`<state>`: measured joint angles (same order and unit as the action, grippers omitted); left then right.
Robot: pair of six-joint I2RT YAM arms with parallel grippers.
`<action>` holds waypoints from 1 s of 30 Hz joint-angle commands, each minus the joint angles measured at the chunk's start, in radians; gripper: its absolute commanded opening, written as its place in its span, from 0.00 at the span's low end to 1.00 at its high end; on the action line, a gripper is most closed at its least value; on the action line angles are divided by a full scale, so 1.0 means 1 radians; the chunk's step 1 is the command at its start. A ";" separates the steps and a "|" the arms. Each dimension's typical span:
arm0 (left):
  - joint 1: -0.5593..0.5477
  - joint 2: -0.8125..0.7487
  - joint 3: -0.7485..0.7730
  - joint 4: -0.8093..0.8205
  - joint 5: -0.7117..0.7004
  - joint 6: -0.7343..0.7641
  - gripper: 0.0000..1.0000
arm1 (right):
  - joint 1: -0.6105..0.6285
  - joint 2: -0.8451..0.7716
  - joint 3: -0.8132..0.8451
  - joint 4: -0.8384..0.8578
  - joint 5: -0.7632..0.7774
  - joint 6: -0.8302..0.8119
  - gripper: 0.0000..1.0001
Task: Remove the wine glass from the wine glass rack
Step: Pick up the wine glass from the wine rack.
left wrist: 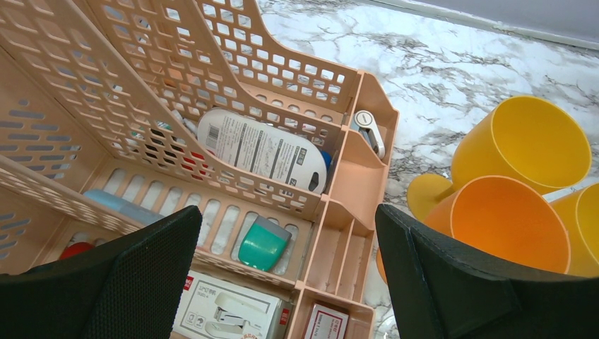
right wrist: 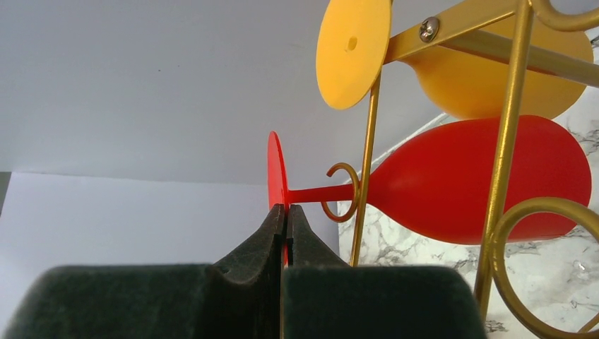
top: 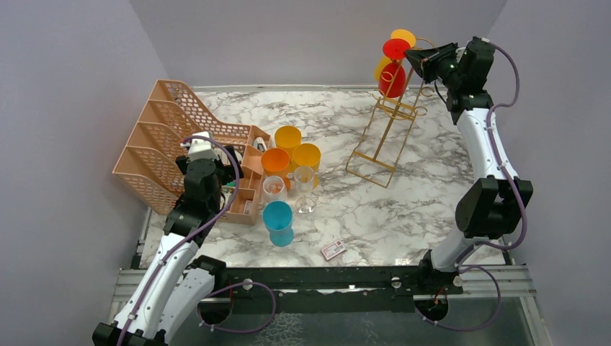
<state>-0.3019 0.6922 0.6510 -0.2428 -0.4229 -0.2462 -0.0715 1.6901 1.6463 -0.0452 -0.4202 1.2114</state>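
While the red wine glass (right wrist: 480, 176) hangs upside down on the gold rack (top: 382, 137) at the far right of the table (top: 403, 209), stem through a hook loop, the right claw (right wrist: 285, 212) is pinched tight on the rim of its round foot. A yellow glass (right wrist: 494, 85) hangs just above on the same rack. The left claw (left wrist: 286, 217) is spread wide, holding nothing, over the peach organizer (left wrist: 141, 92), beside an orange cup (left wrist: 508, 226) and a yellow cup (left wrist: 530, 141).
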 commanded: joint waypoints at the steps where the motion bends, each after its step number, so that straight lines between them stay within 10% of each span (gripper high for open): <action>1: 0.006 -0.012 0.018 0.004 0.012 0.008 0.99 | 0.013 -0.014 0.033 0.040 -0.013 0.029 0.01; 30: 0.006 -0.010 0.018 0.004 0.015 0.013 0.99 | 0.057 0.000 0.051 -0.015 0.135 0.048 0.01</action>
<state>-0.3019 0.6922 0.6510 -0.2428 -0.4194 -0.2424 -0.0204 1.7035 1.7119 -0.0696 -0.3424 1.2415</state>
